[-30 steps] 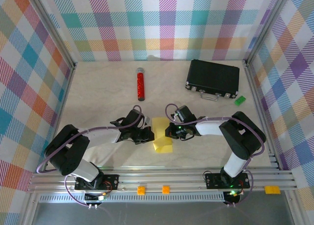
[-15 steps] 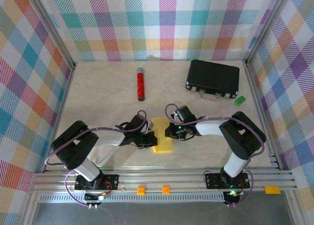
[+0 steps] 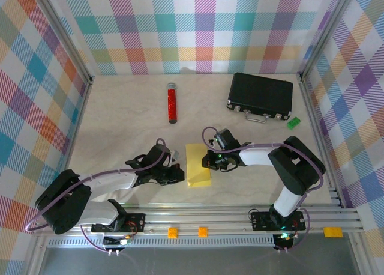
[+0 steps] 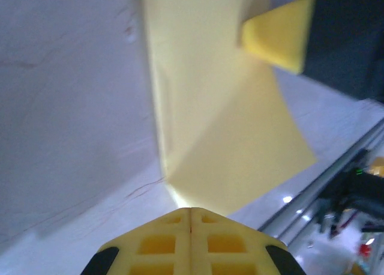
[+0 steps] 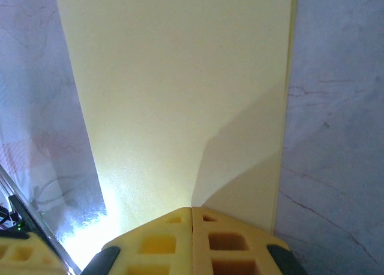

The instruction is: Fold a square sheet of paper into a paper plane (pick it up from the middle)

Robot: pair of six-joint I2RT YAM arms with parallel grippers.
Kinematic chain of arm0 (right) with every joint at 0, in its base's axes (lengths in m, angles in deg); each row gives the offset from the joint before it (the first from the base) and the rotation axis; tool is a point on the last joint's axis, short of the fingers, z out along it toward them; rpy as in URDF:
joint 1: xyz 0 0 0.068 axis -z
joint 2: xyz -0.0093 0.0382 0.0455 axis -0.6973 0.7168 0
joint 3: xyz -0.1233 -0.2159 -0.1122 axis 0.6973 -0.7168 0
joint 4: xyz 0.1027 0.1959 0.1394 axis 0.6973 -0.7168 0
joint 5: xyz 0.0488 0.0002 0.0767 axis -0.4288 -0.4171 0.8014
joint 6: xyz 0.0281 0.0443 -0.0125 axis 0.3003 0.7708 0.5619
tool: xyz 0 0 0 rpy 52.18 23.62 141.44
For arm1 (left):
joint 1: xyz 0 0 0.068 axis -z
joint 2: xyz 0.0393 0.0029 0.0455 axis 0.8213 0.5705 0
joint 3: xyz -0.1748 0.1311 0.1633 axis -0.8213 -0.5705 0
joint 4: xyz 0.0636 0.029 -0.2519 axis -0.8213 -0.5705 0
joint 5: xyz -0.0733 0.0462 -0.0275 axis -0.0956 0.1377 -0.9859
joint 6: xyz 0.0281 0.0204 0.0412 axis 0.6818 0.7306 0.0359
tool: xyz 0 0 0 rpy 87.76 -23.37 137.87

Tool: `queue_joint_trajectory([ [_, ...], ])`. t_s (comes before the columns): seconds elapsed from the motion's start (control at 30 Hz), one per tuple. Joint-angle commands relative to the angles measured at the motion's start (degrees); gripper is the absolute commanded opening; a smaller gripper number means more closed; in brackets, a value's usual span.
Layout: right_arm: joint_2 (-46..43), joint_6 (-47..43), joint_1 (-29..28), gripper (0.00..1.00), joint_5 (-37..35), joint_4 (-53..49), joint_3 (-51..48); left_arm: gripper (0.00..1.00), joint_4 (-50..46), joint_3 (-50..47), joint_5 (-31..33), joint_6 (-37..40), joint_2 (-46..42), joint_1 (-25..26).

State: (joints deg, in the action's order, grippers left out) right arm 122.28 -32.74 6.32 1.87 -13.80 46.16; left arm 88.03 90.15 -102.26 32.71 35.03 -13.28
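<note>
- yellow thin sheet of paper [image 3: 195, 167], folded into a tall rectangle of doubled layers, lies flat on the pale marbled bench [image 3: 120, 119], near its front edge and between the two arms.
- left gripper [image 3: 180, 176] sits low at the sheet's left side, near the front corner. its jaws are pressed together with nothing between them, and the tips are just at the paper's edge.
- in the left wrist view those closed yellow fingertips [image 4: 191, 236] point at the sheet's near corner, and a narrow second layer shows along one long edge.
- right gripper [image 3: 206, 162] reaches in from the right. its jaws are likewise closed tight and hold nothing, with the tips over the sheet's right edge.
- one yellow pad [image 4: 281, 35] of the right gripper rests on the far part of the paper in the left wrist view.
- in the right wrist view a thin strip of the lower layer runs along the sheet's right side.
- red cylinder with dark ends [image 3: 172, 103] lies well behind the sheet.
- black rectangular case [image 3: 260, 93] sits at the far right, with a small green block [image 3: 293, 122] just beside it.
</note>
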Motion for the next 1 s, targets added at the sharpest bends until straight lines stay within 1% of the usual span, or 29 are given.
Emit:
queue_joint_trajectory([
  [0.0,2.20,-0.48,0.35,0.00,-6.55,-8.44,-2.63,0.00,6.94,2.47,-2.63,-4.63,1.86,0.50],
  [0.27,3.30,-0.20,0.36,0.00,-6.20,-7.56,-2.63,0.00,11.65,4.29,-6.47,-3.96,12.26,2.68],
  [0.37,3.60,-0.05,0.30,0.00,-6.03,-7.54,-2.42,0.00,10.76,3.46,-6.56,-2.65,14.81,3.19],
  [0.43,3.60,-0.04,0.35,0.00,-6.11,-7.50,-2.52,0.00,8.96,1.48,-5.39,-1.52,15.28,3.23],
  [0.57,3.44,-0.07,0.30,0.00,-6.29,-7.47,-2.71,0.00,6.40,-3.40,-3.88,-0.04,13.72,3.24],
  [0.73,3.52,-0.11,0.36,0.00,-6.29,-7.44,-2.79,0.00,4.11,-7.99,-3.33,0.24,8.43,3.28],
  [0.87,3.38,-0.14,0.36,0.00,-6.20,-7.46,-2.74,0.00,0.45,-6.16,-2.56,0.35,3.18,3.28],
  [0.97,3.16,-0.14,0.36,0.00,-6.31,-7.64,-2.80,0.00,0.99,-3.16,-3.63,-0.98,0.22,3.29],
])
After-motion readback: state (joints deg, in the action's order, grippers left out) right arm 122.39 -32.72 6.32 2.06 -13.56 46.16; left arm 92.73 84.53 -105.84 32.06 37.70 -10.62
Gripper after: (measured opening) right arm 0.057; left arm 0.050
